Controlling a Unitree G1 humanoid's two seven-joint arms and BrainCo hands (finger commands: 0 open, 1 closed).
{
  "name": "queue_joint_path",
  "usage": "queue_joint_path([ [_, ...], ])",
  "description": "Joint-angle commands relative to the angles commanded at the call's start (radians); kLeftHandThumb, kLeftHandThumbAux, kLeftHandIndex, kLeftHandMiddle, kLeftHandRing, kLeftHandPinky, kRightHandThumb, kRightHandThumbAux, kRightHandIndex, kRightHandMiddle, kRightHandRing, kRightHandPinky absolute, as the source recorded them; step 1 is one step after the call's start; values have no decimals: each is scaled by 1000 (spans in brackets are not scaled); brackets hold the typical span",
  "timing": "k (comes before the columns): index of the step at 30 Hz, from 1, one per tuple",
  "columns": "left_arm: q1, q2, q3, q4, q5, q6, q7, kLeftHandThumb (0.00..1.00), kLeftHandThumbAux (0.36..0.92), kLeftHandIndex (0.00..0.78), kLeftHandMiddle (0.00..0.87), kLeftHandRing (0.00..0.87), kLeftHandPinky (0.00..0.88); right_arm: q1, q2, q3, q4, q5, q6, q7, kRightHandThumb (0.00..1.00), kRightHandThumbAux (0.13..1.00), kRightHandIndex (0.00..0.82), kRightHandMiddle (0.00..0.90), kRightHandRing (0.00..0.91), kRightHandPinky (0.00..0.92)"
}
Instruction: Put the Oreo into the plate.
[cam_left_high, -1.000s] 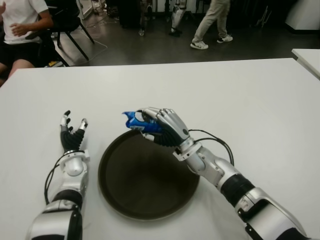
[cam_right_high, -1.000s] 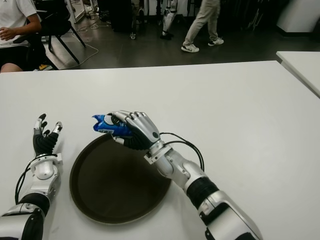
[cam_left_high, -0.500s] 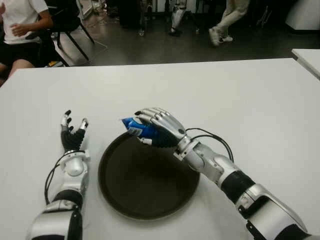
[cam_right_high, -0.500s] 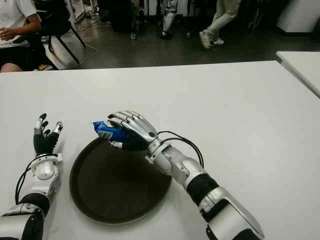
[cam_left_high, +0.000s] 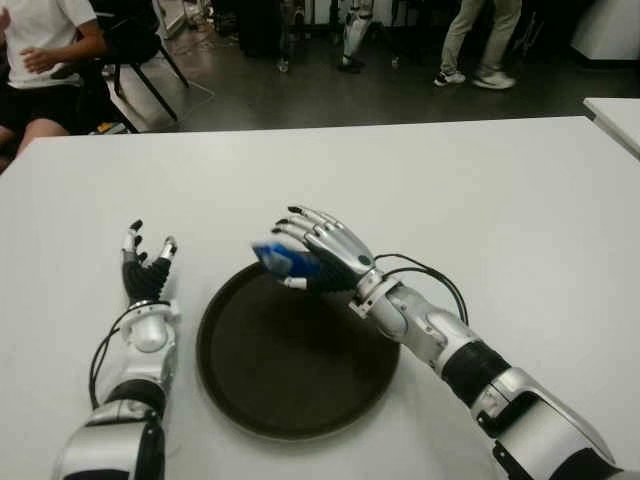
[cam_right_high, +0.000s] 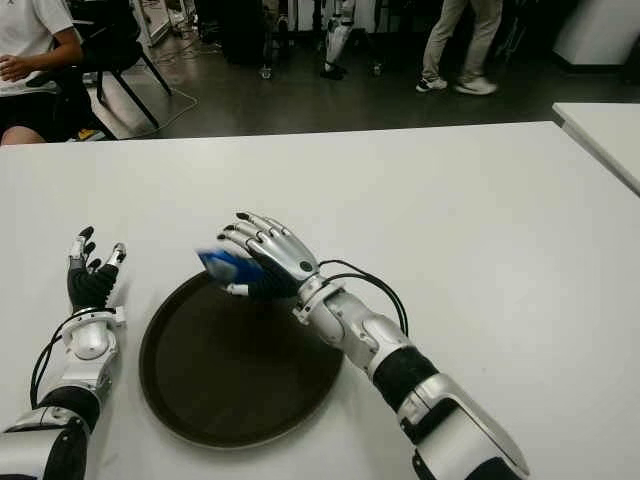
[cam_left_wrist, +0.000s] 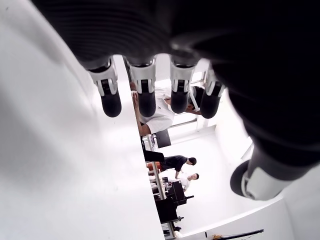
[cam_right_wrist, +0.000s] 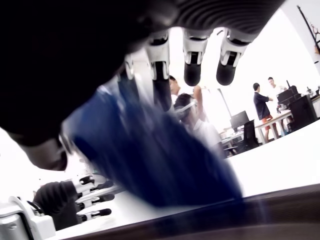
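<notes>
Idling left of the round dark brown plate (cam_left_high: 250, 400), left hand (cam_left_high: 146, 268) has fingers spread, empty; blurred blue Oreo packet (cam_left_high: 283, 260) sits under the right hand (cam_left_high: 322, 258) above the plate's far rim, fingers splayed; release apparently underway, packet not yet settled.

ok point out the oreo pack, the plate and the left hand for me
Oreo pack (cam_left_high: 280, 259), left eye view, on the blue wrapper showing under the right hand's fingers.
Plate (cam_left_high: 240, 385), left eye view, on the bare dark surface near its front rim.
Left hand (cam_left_high: 146, 268), left eye view, on the dark palm below the spread fingers.
</notes>
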Motion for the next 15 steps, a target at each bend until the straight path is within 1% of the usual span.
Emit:
queue_joint_path([
  [6,-1,-1,3,1,-3,2,1,373,622,44,67,36,24,-1,4,1,10,-1,1,-15,0,486,0,0,0,0],
  [15,-2,-3,7,3,-7,8,3,369,628,41,53,16,3,-8,4,4,27,1,-11,-30,0,498,0,0,0,0],
])
